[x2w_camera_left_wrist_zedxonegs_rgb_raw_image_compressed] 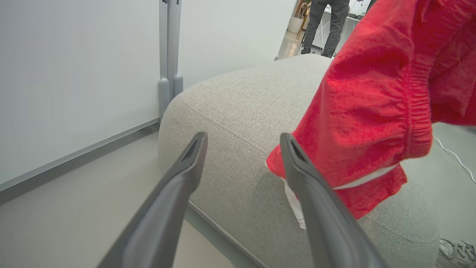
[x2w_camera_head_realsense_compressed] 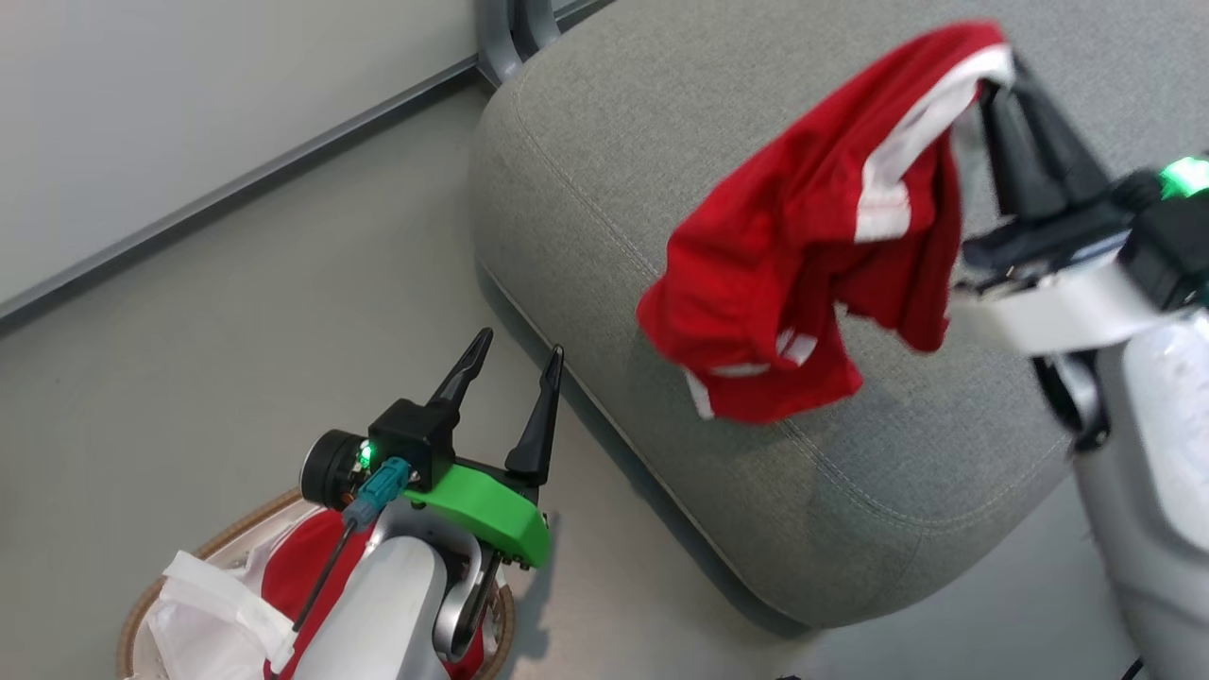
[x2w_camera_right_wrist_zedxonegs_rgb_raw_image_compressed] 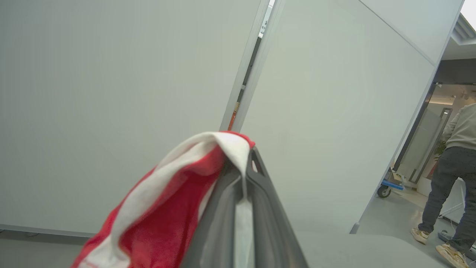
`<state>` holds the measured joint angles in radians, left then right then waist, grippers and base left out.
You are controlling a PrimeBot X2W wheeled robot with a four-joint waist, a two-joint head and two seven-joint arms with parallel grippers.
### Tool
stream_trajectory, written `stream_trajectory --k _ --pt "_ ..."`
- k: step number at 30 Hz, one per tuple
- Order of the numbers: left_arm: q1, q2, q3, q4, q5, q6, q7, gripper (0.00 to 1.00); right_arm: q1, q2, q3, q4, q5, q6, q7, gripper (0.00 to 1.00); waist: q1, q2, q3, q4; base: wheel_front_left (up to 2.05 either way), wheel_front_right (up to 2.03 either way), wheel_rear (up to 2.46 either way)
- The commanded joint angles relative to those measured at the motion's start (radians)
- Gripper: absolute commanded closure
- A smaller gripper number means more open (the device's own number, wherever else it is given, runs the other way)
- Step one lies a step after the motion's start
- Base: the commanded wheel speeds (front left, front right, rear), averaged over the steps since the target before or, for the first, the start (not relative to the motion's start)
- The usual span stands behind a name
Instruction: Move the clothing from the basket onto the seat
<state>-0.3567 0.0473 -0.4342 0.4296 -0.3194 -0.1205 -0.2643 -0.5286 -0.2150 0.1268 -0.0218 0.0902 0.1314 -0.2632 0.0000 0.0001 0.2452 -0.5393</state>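
Note:
A red garment with white stripes, the clothing, hangs in the air over the grey seat, pinched at its top edge by my right gripper, which is shut on it. The right wrist view shows its fabric draped over the closed fingers. My left gripper is open and empty, low at the left above the basket, where more red clothing lies beside the white liner. In the left wrist view the hanging garment is to the right of my open fingers, above the seat.
Grey floor runs between the seat and a pale wall panel with a metal base rail. A grey post foot stands at the seat's far corner. A person stands in a doorway beyond the panels.

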Motion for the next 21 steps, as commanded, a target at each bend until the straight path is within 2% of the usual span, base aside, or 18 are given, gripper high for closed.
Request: stream_trajectory --k 1,7,15,21 --pt "-0.021 0.007 0.001 -0.001 0.012 -0.004 0.0 0.0 -0.056 -0.021 -0.014 0.008 -0.004 -0.001 -0.002 1.0 0.0 -0.0001 0.06 -0.005 0.0 0.0 0.0" --pt "-0.053 0.019 -0.002 -0.031 0.057 -0.009 0.0 0.0 -0.321 -0.112 -0.039 0.094 -0.039 -0.001 -0.002 1.0 0.0 -0.0001 0.148 0.004 0.0 0.0 0.0" --pt "-0.127 0.033 -0.085 -0.058 0.053 -0.011 0.0 0.0 -0.531 -0.211 -0.108 0.277 -0.126 -0.002 -0.002 1.0 0.0 -0.0001 0.264 0.096 0.0 0.0 0.0" --pt "-0.178 0.055 -0.132 -0.06 0.037 -0.011 0.0 0.0 -0.55 -0.189 -0.18 0.422 -0.174 -0.002 -0.001 1.0 0.0 -0.0001 0.333 0.149 0.0 0.0 0.0"
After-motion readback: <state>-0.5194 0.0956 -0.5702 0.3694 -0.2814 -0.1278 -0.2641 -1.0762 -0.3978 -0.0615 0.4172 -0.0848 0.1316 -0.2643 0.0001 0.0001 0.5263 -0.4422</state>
